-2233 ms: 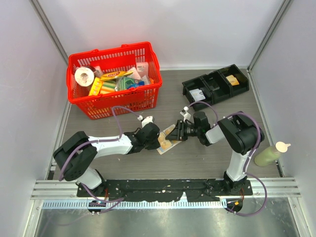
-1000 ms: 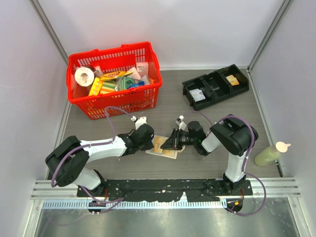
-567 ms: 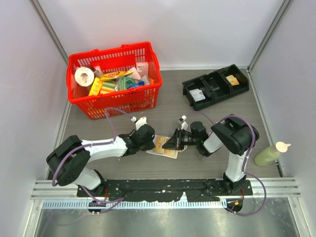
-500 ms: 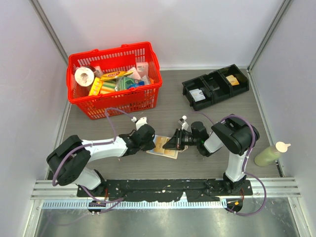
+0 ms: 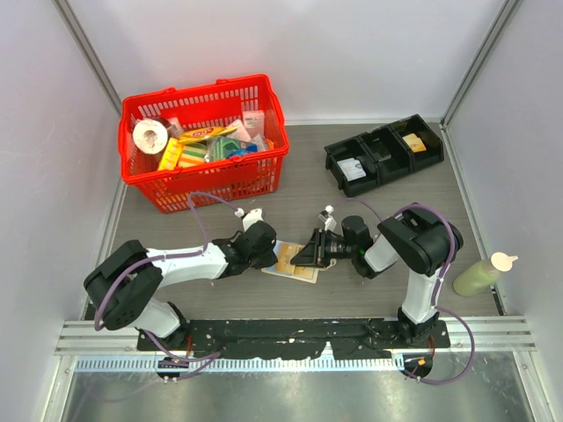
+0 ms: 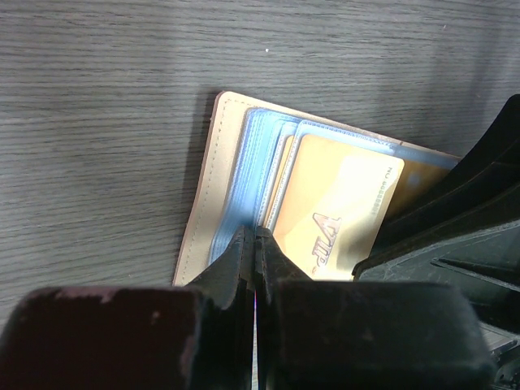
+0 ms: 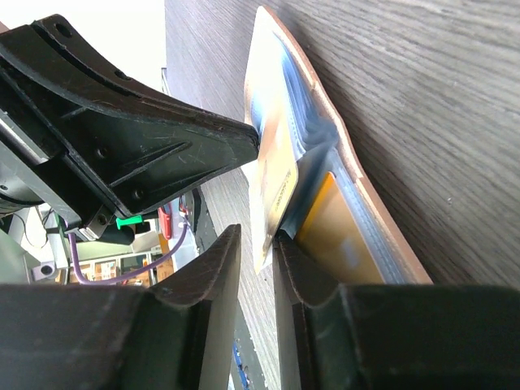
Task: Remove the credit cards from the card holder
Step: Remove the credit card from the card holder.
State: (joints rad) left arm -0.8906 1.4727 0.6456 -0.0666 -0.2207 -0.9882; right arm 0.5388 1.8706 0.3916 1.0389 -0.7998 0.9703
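Observation:
The tan card holder (image 5: 293, 265) lies open on the table between both arms; in the left wrist view its tan edge (image 6: 202, 191) frames pale blue sleeves (image 6: 240, 188). A yellow-orange credit card (image 6: 337, 213) sticks partly out of a sleeve. My left gripper (image 6: 255, 234) is shut, its tips resting on the sleeves; in the top view it (image 5: 267, 251) sits at the holder's left side. My right gripper (image 7: 258, 250) is slightly open around the corner of the raised card (image 7: 272, 183), which touches one finger. A second orange card (image 7: 341, 236) stays in its sleeve.
A red basket (image 5: 204, 180) of goods stands at the back left. A black three-part tray (image 5: 384, 151) sits at the back right. A pale green bottle (image 5: 482, 272) stands by the right wall. The two grippers nearly touch over the holder.
The holder, turned at an angle on the table 2.2 s ago, now lies flat nearer the arms. Over the last second the right gripper has shifted slightly right; the left has barely moved.

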